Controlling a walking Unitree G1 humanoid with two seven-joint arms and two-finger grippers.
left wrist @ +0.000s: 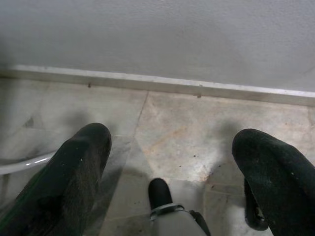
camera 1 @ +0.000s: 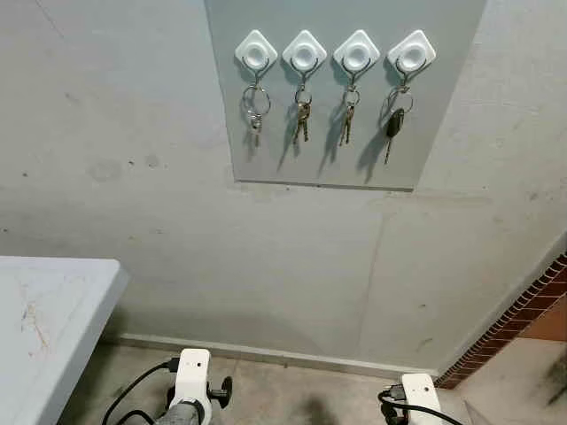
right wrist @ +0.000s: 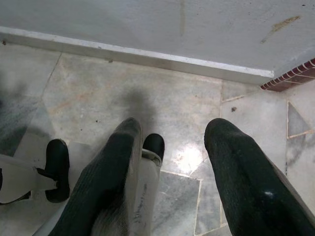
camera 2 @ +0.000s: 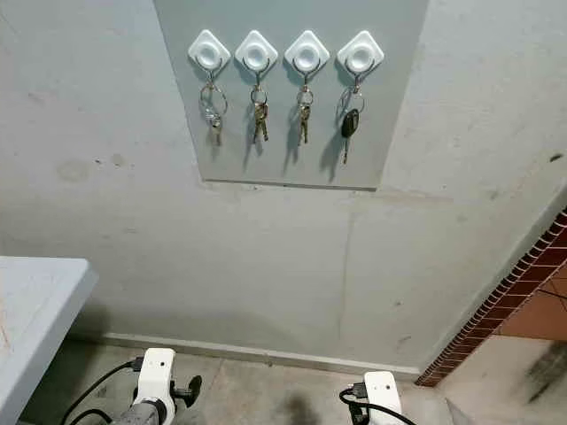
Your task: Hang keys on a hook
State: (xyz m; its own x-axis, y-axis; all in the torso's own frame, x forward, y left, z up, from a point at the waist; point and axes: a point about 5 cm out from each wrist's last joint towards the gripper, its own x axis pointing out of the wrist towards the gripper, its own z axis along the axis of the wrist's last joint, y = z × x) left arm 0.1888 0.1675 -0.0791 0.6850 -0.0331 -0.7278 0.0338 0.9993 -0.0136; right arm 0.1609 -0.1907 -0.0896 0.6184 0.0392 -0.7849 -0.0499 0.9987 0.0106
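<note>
Four sets of keys (camera 1: 303,120) hang on the white hooks (camera 1: 305,51) of a grey board (camera 1: 461,53) high above both lowered arms, whose left gripper (left wrist: 170,147) and right gripper (right wrist: 172,135) spread empty fingers over the tiled floor (right wrist: 98,93), a white table (camera 1: 44,319) left of them.

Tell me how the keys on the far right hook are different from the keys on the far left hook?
The right keys have a chunky black head, while the left keys are all silver metal. The left keys hang from a big wide ring; the right keys' ring looks about as big. Both dangle from white diamond-shaped hooks on the grey board.
</note>
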